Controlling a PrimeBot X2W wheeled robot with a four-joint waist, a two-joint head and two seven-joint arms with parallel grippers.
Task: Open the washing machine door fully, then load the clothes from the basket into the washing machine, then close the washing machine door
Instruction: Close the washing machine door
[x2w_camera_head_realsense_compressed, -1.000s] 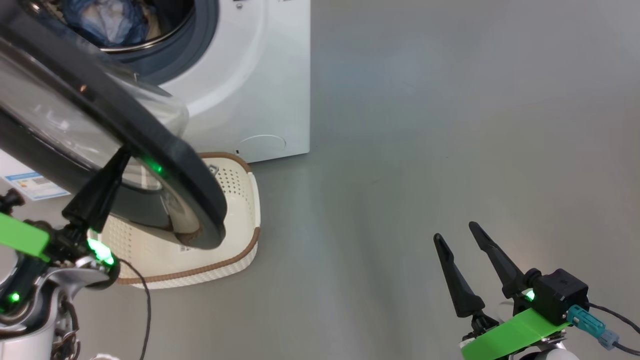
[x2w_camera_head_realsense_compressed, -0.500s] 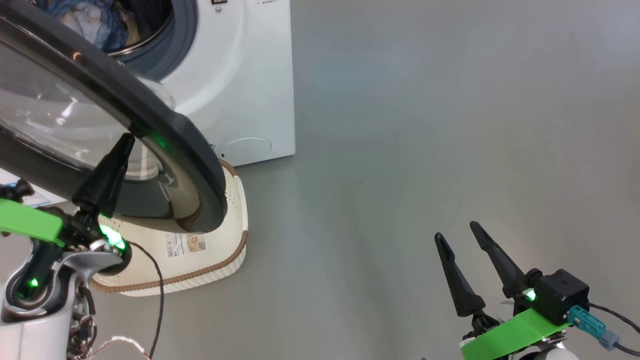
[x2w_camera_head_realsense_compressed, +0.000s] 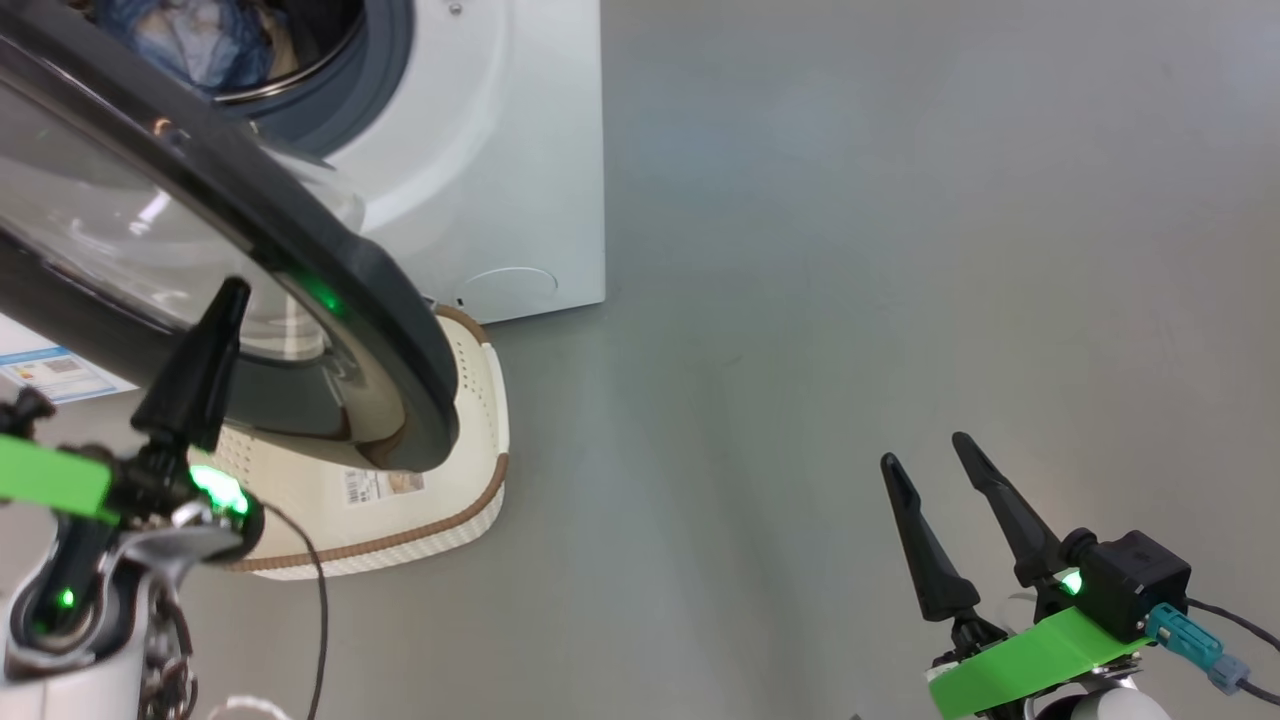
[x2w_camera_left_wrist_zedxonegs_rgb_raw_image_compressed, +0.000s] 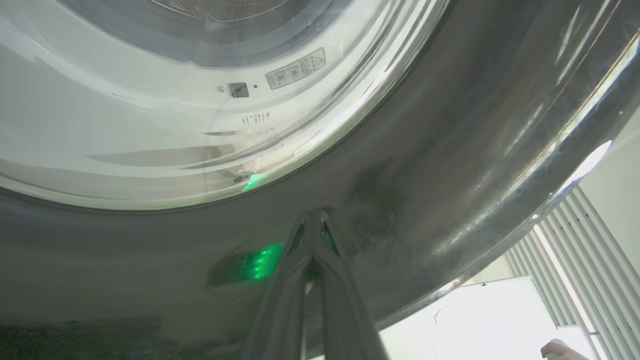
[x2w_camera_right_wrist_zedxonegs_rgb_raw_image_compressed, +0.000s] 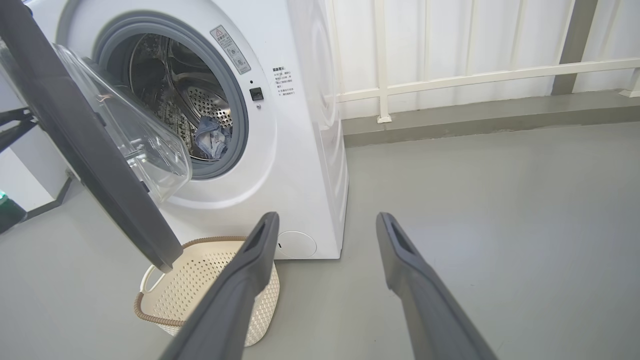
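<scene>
Clothes (x2w_camera_right_wrist_zedxonegs_rgb_raw_image_compressed: 212, 140) are lying in washing machine (x2w_camera_right_wrist_zedxonegs_rgb_raw_image_compressed: 300, 150) drum; door (x2w_camera_right_wrist_zedxonegs_rgb_raw_image_compressed: 100, 165) is hanging ajar above basket (x2w_camera_right_wrist_zedxonegs_rgb_raw_image_compressed: 210, 280), which is holding a paper label (x2w_camera_head_realsense_compressed: 385, 485). Left claw (x2w_camera_left_wrist_zedxonegs_rgb_raw_image_compressed: 314, 216) is pressing shut at door rim; right claw (x2w_camera_right_wrist_zedxonegs_rgb_raw_image_compressed: 327, 217) is gaping wide.

camera: was moved a little.
washing machine door (x2w_camera_head_realsense_compressed: 385, 305): was swung nearer the washing machine (x2w_camera_head_realsense_compressed: 500, 150).
basket (x2w_camera_head_realsense_compressed: 487, 400) label (x2w_camera_head_realsense_compressed: 383, 486): more is uncovered.
left gripper (x2w_camera_head_realsense_compressed: 232, 295) tip: now seen just off the black rim (x2w_camera_head_realsense_compressed: 300, 240).

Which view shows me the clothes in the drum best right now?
Right wrist view: the clothes lie in the open drum, in plain sight. Head view catches them cropped at the top edge, beside the door. Left wrist view faces the door rim up close.
</scene>
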